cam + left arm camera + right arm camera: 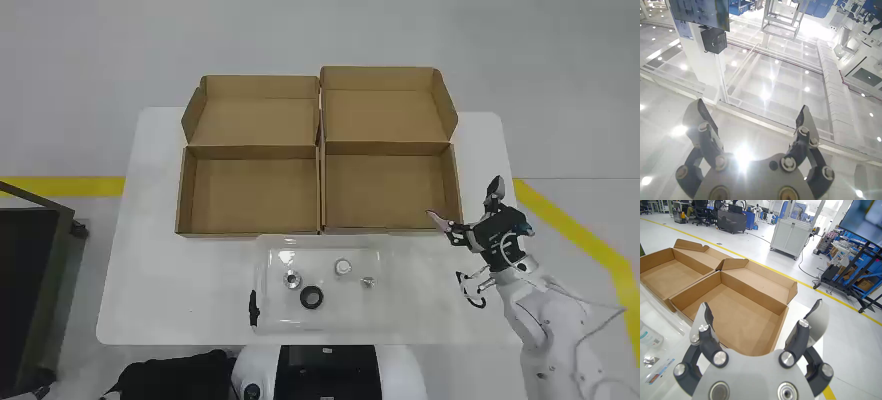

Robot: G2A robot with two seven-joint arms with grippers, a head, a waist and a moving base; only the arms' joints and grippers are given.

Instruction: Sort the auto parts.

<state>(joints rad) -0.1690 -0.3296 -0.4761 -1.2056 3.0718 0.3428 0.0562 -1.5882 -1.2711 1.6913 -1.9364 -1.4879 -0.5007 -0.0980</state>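
While R end effector hangs open, empty, at right box edge, L end effector likewise, prob. raised

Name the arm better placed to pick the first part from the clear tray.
Right. The right gripper hangs open over the table near the clear tray; the left gripper, also open, points up at the ceiling.

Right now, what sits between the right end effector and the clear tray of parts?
In the top view: the near corner of the right cardboard box, then bare white table, separate the right end effector from the clear tray.
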